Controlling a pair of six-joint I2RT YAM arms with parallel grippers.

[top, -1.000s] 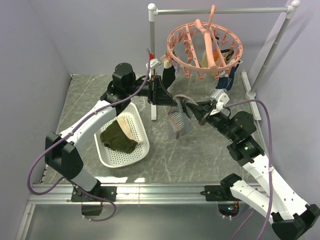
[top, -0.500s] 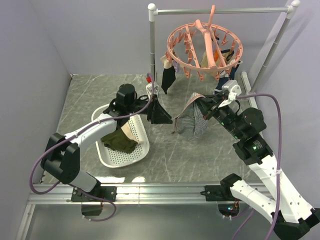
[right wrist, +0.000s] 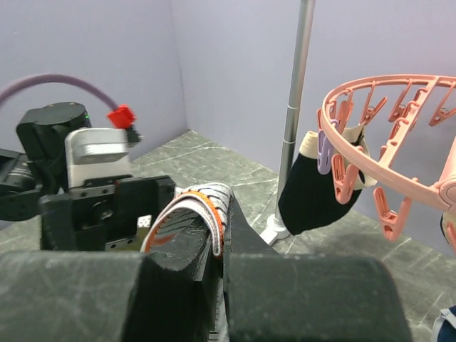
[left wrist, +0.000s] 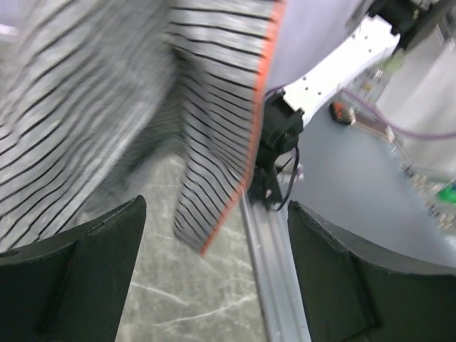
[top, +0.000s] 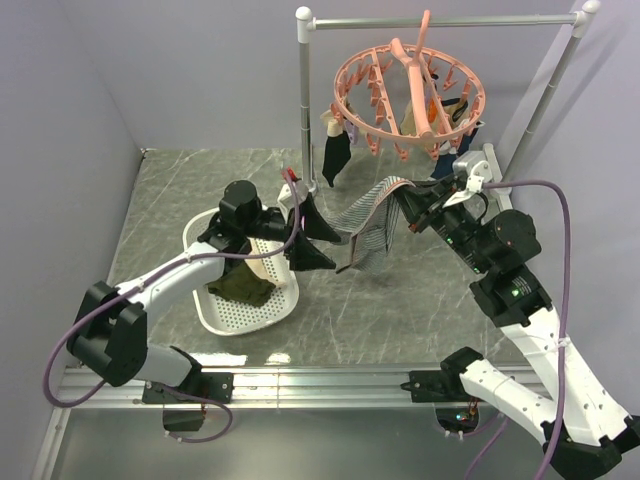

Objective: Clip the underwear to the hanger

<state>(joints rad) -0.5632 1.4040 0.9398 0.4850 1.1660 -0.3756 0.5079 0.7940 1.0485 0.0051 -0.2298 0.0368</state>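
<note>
Underwear dangles over the counter from the clenched right claw, short of the hanger. The left claw, shut a second ago, has released and gapes wide; the free edge likely needs regrasping before clipping.

The hanger hangs from the rail at the back right. Before it, lower, the underwear lies between the left gripper and the right gripper. A basket sits on the counter, left.
</note>
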